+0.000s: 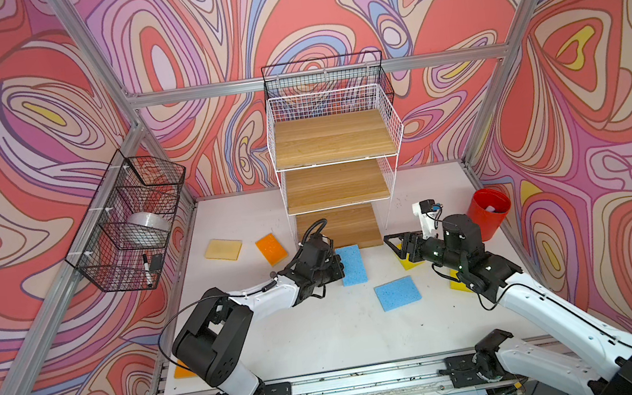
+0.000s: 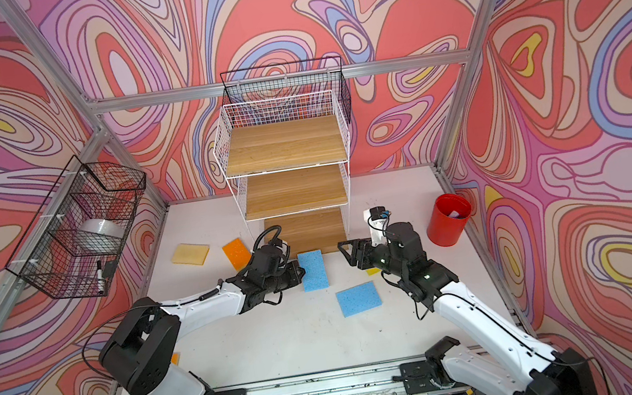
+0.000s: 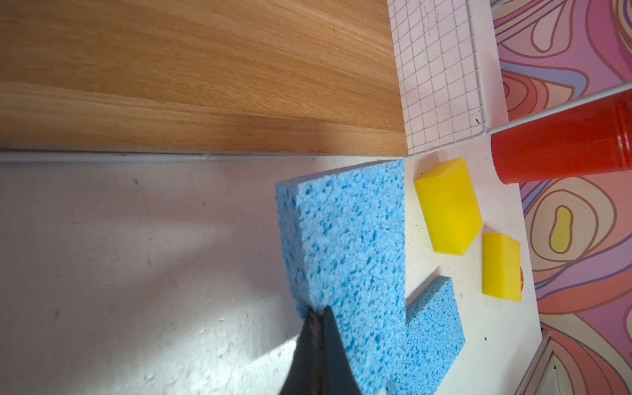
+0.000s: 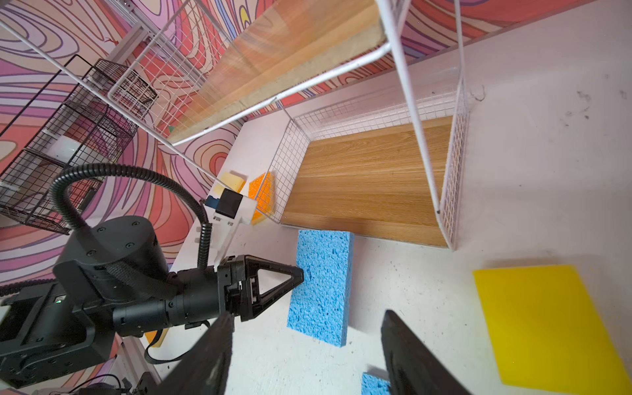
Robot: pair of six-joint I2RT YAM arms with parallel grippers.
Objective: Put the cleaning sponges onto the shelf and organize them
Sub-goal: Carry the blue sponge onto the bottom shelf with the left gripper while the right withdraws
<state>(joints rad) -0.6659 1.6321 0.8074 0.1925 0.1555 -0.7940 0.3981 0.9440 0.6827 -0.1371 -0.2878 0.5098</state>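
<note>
While the left gripper (image 1: pixel 337 266) pinches one edge of a blue sponge (image 1: pixel 353 265) just before the bottom board of the shelf (image 1: pixel 333 139), the right gripper (image 1: pixel 393 247) hangs with jaws apart near a yellow sponge (image 1: pixel 411 264) on the table (image 1: pixel 325 331).

The left gripper (image 4: pixel 301 273) pinches a blue sponge (image 4: pixel 325 290) by its long edge, just before the bottom board of the shelf (image 4: pixel 369 178). Fingers of the right gripper (image 4: pixel 307 314) stand wide apart, empty. A yellow sponge (image 4: pixel 543 328) lies flat nearby.
</note>
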